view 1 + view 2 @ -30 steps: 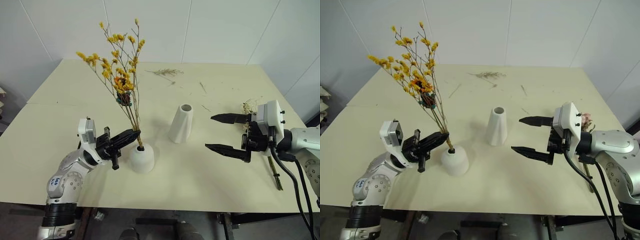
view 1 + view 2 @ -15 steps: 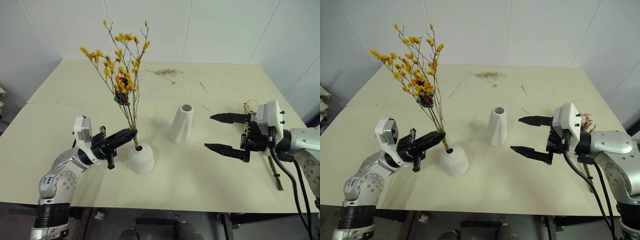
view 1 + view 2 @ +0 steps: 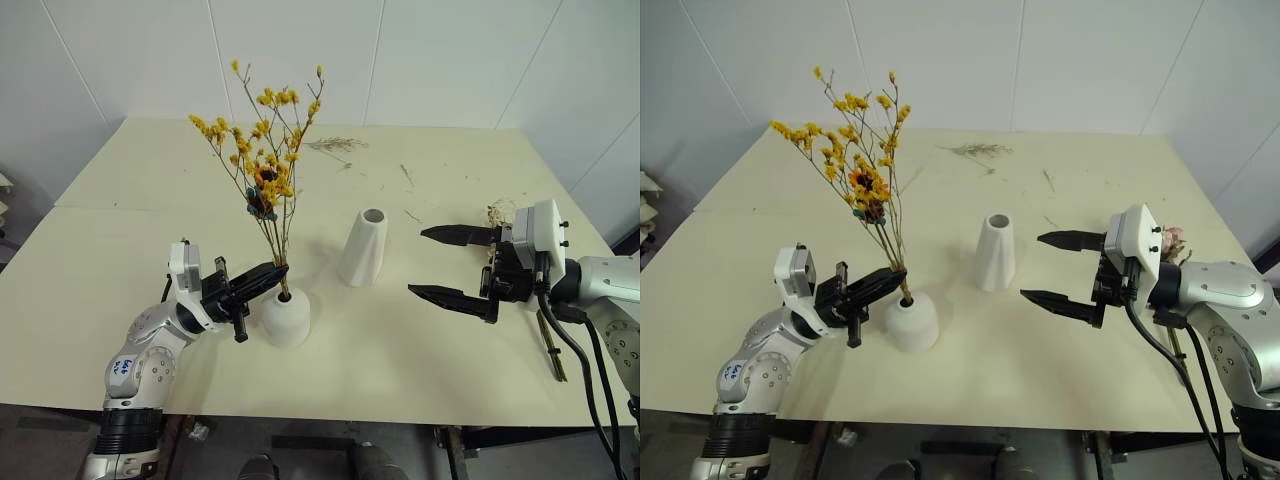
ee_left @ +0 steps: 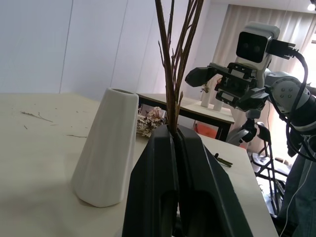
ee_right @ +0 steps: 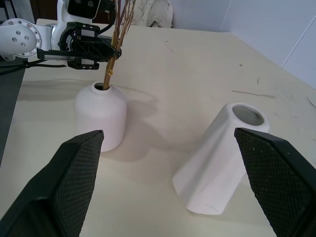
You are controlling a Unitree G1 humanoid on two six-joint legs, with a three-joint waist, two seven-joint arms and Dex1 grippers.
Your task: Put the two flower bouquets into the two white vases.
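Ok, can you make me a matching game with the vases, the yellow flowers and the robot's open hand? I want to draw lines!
Things:
1. yellow flowers
2. tall vase
3. short vase
4. right gripper

What fits:
A. nothing in its mouth
B. stems pinched by the left gripper
C. wide open, holding nothing
D. has stems poking into its top hole

Pairs: 1-B, 2-A, 3-D, 4-C

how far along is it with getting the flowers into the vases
About halfway. Nearly done: the sparse yellow-blossomed bouquet has its stems in the hole of the short squat white vase, though the left gripper is shut on the stems, not yet released. Left to do: the taller tapered white vase stands empty, the cream-pink dried bouquet lies on the table behind the right gripper, which is open and holds nothing.
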